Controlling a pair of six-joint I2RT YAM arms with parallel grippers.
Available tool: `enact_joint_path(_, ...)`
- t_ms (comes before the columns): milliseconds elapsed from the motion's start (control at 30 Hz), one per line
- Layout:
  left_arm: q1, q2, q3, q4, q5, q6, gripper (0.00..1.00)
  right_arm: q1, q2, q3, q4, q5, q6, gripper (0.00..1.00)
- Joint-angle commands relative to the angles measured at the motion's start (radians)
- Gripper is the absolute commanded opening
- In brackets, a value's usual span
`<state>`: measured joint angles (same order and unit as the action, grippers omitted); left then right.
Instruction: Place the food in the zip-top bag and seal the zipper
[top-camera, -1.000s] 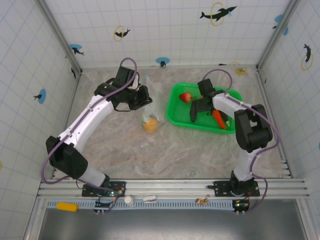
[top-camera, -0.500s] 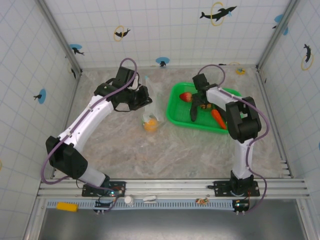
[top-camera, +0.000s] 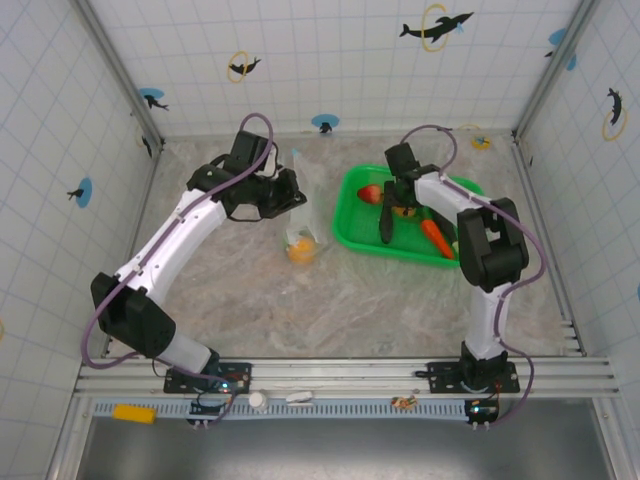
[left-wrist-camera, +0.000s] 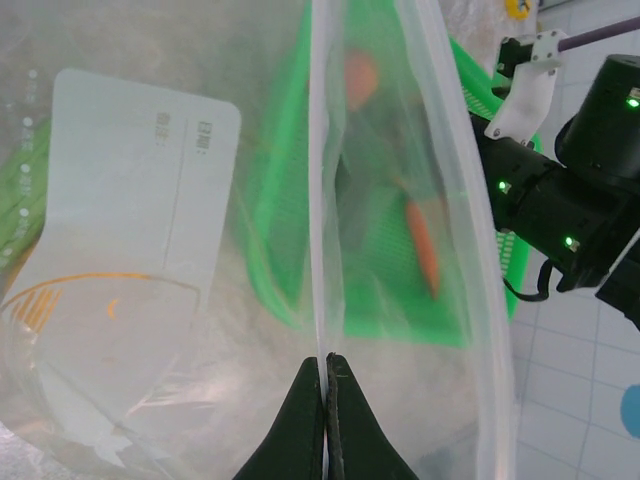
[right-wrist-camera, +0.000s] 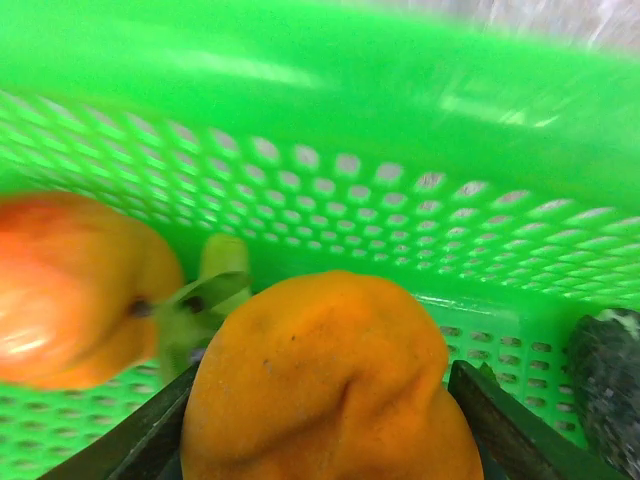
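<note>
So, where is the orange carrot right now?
In the top view, the carrot lies in the green basket on the right half of the table, toward the basket's near right corner, opposite the strawberry.

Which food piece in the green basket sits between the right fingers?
The lumpy orange piece, flanked by both fingers; the red strawberry and the dark piece lie outside them.
</note>
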<state>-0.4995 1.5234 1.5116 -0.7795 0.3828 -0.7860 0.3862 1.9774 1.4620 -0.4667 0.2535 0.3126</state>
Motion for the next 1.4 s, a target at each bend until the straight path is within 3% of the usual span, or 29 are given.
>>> enact_joint_path(0,-0.001,0.003,0.052,0.000,0.029,-0.008,0.00,0.014,-0.158,-0.056,0.022,0.026,0.070,0.42)
enact_joint_path(133,-0.001,0.006,0.047,0.009,0.046,-0.019,0.00,0.011,-0.291,-0.147,0.074,-0.002,0.103,0.42)
enact_joint_path(300,-0.002,0.020,0.068,0.021,0.079,-0.032,0.00,0.019,-0.483,-0.247,0.252,-0.165,0.161,0.42)
enact_joint_path(600,-0.002,0.060,0.144,0.072,0.152,-0.045,0.00,0.069,-0.632,-0.218,0.415,-0.428,0.247,0.42)
enact_joint_path(967,-0.001,0.033,0.032,0.254,0.245,-0.133,0.00,0.154,-0.600,-0.129,0.628,-0.600,0.452,0.42)
enact_joint_path(1367,-0.001,0.039,0.052,0.234,0.247,-0.127,0.00,0.245,-0.478,-0.055,0.643,-0.566,0.481,0.42)
